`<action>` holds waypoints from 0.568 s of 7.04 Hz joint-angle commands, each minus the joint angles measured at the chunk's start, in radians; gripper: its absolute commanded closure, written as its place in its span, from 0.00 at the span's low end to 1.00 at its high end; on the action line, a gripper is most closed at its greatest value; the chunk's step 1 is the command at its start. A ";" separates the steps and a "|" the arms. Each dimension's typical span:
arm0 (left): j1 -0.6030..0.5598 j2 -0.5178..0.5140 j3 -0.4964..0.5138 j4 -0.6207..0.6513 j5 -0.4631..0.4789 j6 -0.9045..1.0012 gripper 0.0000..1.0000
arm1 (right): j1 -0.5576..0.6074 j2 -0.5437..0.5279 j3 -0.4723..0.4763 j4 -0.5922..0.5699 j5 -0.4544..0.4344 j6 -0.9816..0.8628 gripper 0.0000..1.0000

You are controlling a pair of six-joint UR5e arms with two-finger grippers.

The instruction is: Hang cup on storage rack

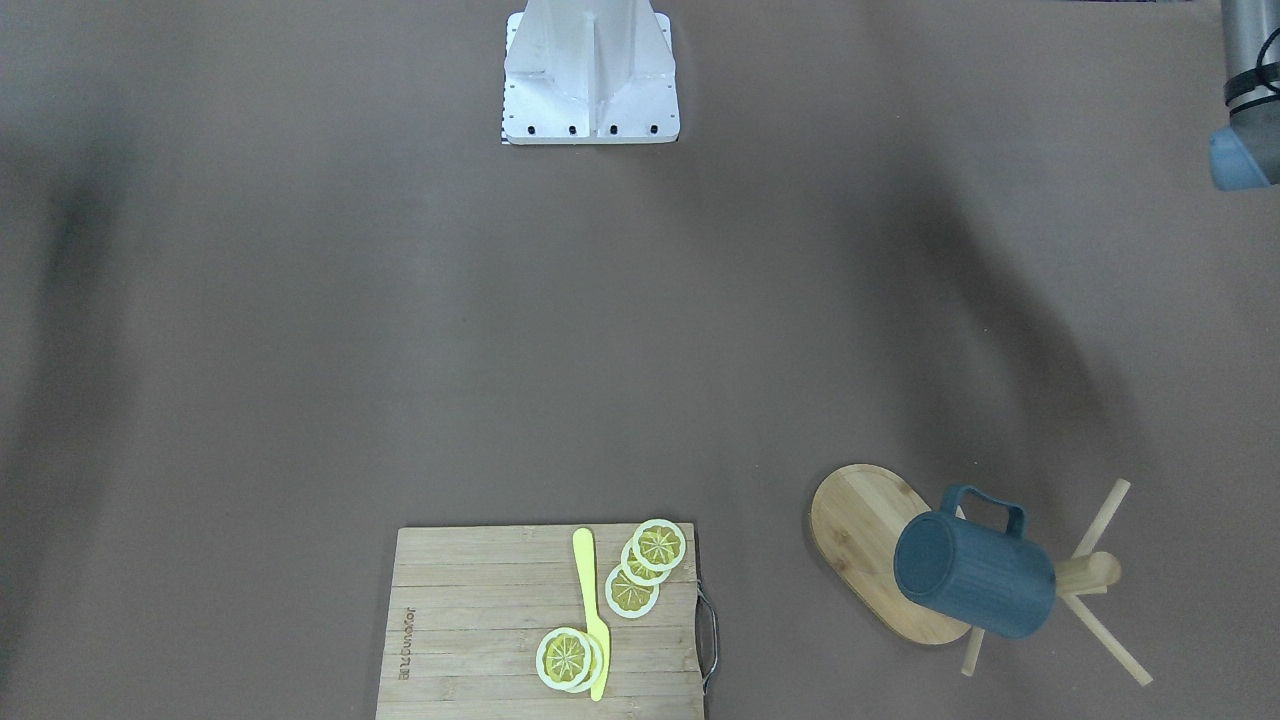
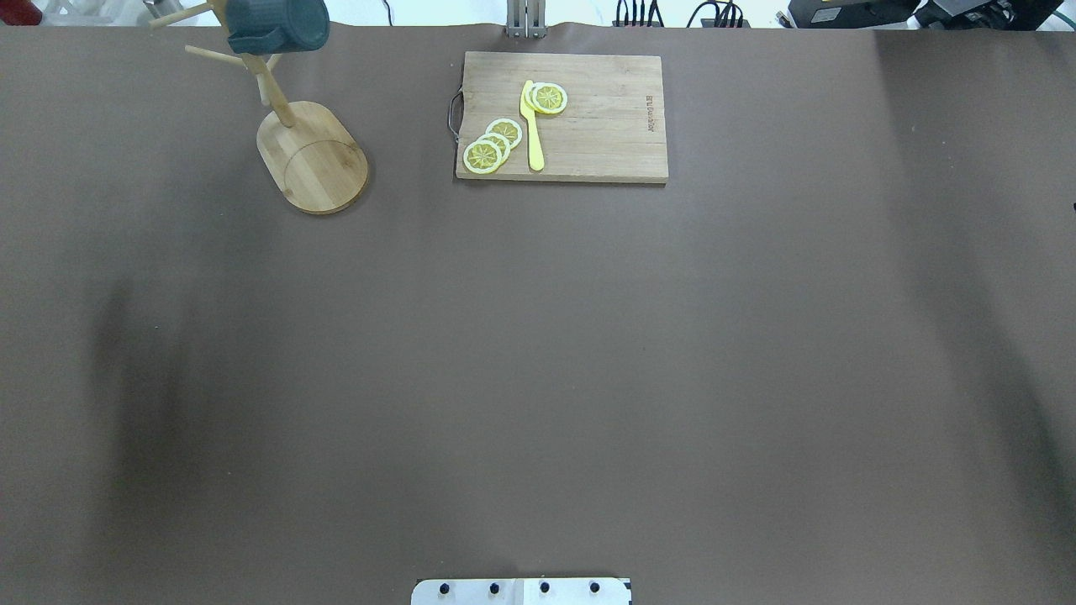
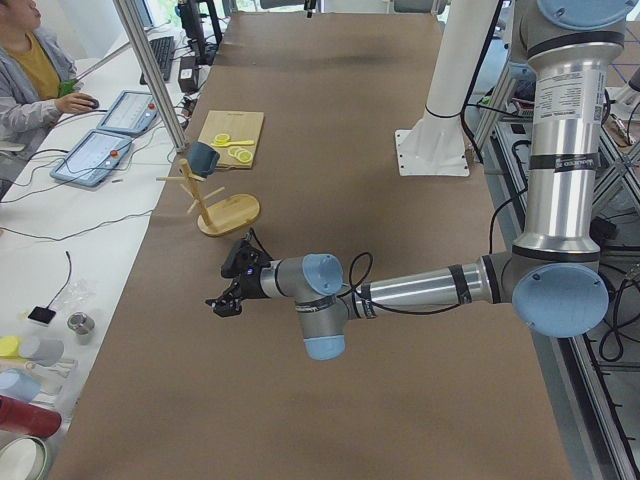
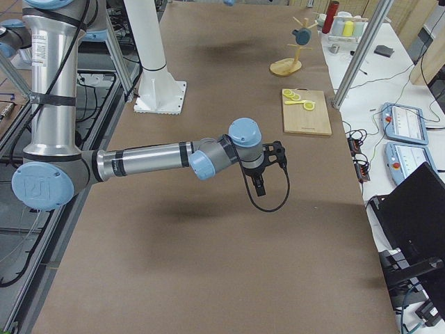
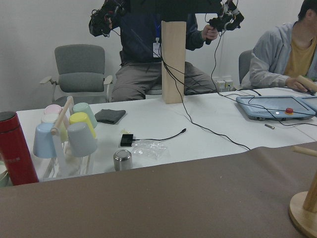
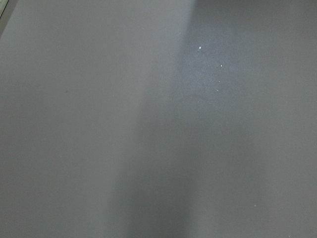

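The dark teal-blue cup [image 1: 975, 575] hangs on a peg of the bamboo storage rack [image 1: 850, 525], tilted with its handle up. Both also show in the overhead view, cup [image 2: 277, 23] and rack [image 2: 324, 164], at the far left of the table. My left gripper [image 3: 225, 300] shows only in the exterior left view, high over the table and well short of the rack [image 3: 235, 212]. My right gripper [image 4: 259, 186] shows in the exterior right view and at the very top edge of the exterior left view, far from the rack [image 4: 285, 67]. Both are open.
A slatted wooden cutting board [image 2: 605, 126] with lemon slices [image 2: 492, 147] and a yellow knife [image 2: 532, 126] lies at the far middle. The white robot base [image 1: 590, 75] stands at the near edge. A side table with coloured cups [image 5: 74, 131] lies beyond the brown mat.
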 commanded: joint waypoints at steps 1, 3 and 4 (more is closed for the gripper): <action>-0.154 -0.045 -0.070 0.312 -0.276 0.104 0.03 | 0.000 -0.003 0.005 0.001 -0.001 0.000 0.00; -0.154 -0.054 -0.173 0.557 -0.357 0.113 0.03 | 0.000 -0.003 0.005 -0.001 -0.001 0.000 0.00; -0.156 -0.051 -0.202 0.635 -0.391 0.142 0.03 | 0.000 -0.003 0.005 0.001 -0.001 0.000 0.00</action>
